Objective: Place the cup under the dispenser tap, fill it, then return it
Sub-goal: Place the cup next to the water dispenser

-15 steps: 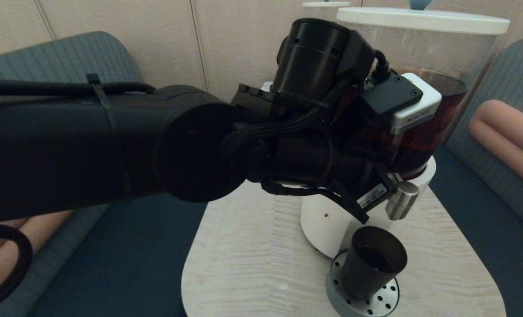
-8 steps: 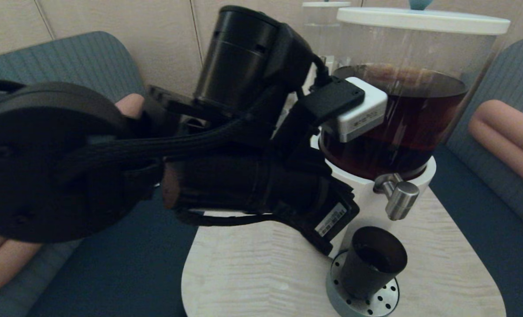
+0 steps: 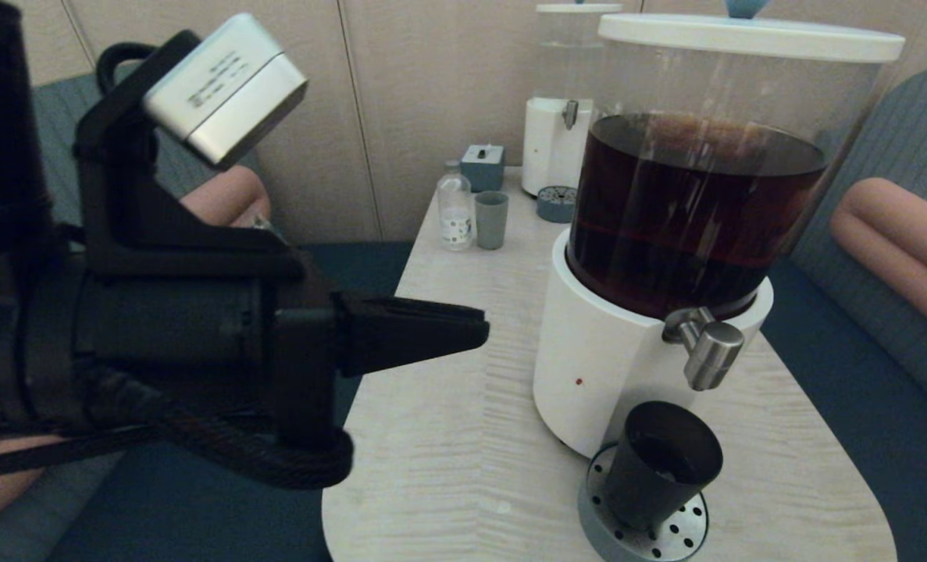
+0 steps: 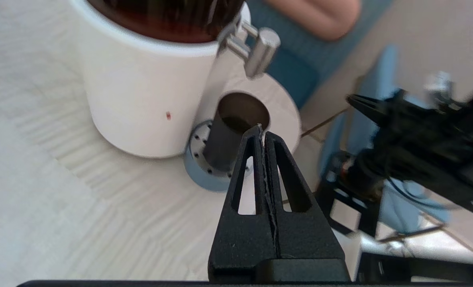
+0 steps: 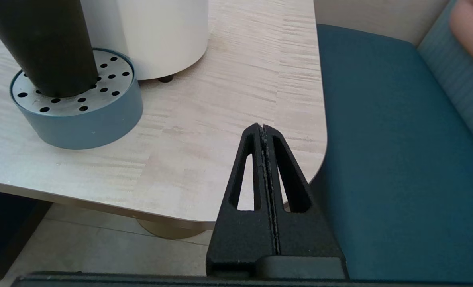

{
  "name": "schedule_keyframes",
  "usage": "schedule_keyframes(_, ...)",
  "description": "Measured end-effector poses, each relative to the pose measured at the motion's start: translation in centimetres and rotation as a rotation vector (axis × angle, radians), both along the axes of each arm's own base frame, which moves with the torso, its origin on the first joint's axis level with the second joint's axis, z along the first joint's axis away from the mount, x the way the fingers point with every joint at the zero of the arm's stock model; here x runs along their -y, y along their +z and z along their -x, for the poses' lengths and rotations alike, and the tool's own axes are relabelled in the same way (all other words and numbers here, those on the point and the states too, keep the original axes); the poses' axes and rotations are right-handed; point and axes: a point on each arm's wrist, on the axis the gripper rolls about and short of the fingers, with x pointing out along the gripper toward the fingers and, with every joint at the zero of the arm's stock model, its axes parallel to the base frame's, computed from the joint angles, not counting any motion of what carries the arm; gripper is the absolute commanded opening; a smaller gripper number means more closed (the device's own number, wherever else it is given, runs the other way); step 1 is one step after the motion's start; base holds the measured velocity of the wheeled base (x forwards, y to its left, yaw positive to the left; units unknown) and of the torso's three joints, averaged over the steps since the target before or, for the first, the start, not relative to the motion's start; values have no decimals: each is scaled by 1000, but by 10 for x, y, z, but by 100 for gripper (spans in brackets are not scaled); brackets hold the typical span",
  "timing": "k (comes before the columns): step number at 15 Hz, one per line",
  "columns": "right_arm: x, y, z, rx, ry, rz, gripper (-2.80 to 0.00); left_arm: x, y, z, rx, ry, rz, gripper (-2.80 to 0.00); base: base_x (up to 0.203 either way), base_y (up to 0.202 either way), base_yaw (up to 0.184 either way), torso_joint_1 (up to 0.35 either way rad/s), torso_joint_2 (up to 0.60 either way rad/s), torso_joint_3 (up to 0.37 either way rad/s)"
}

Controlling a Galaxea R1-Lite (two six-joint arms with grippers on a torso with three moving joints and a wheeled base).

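The black cup point(image 3: 661, 465) stands upright on the round perforated drip tray point(image 3: 686, 533), directly below the steel dispenser tap point(image 3: 709, 355) of the big brown-liquid dispenser point(image 3: 697, 207). Some dark liquid lies in its bottom. In the left wrist view the cup point(image 4: 230, 135) and tap point(image 4: 260, 52) show beyond my left gripper point(image 4: 261, 130). That left gripper point(image 3: 475, 324) is shut and empty, held off to the left of the dispenser, apart from the cup. My right gripper point(image 5: 263, 128) is shut, empty, low by the table's near right corner; the cup point(image 5: 45, 44) and drip tray point(image 5: 81, 119) lie to its left.
At the table's far end stand a small grey-green cup point(image 3: 491, 220), a little bottle point(image 3: 455, 211), a blue box point(image 3: 483, 165) and a smaller clear-liquid dispenser point(image 3: 563, 101). Teal seats point(image 5: 395, 159) flank the pale wooden table point(image 3: 447, 437).
My left arm has pulled back leftward, away from the dispenser's top and front, and now points at it from the left side. The cup has stayed on the drip tray.
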Motion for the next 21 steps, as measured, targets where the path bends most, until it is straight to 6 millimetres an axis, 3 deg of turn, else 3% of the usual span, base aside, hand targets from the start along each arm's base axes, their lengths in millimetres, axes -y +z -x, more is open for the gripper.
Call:
schedule_keyframes(3,0,0,0,0,0,0,-280,-25,-32,2,30,-14,49,-280,0,0,0,0,0,0)
schedule_keyframes(6,0,0,0,0,0,0,-280,-34,-54,-2,140,31,116,-280,0,0,0,0,0,0)
schedule_keyframes(14,0,0,0,0,0,0,-280,-18,-89,-32,228,79,173,-280,0,0,0,0,0,0)
schedule_keyframes(15,0,0,0,0,0,0,-280,-14,-96,-36,234,79,177,0,0,0,0,0,0,0)
schedule_keyframes(21,0,0,0,0,0,0,-280,1,-134,-59,331,55,192,0,0,0,0,0,0,0)
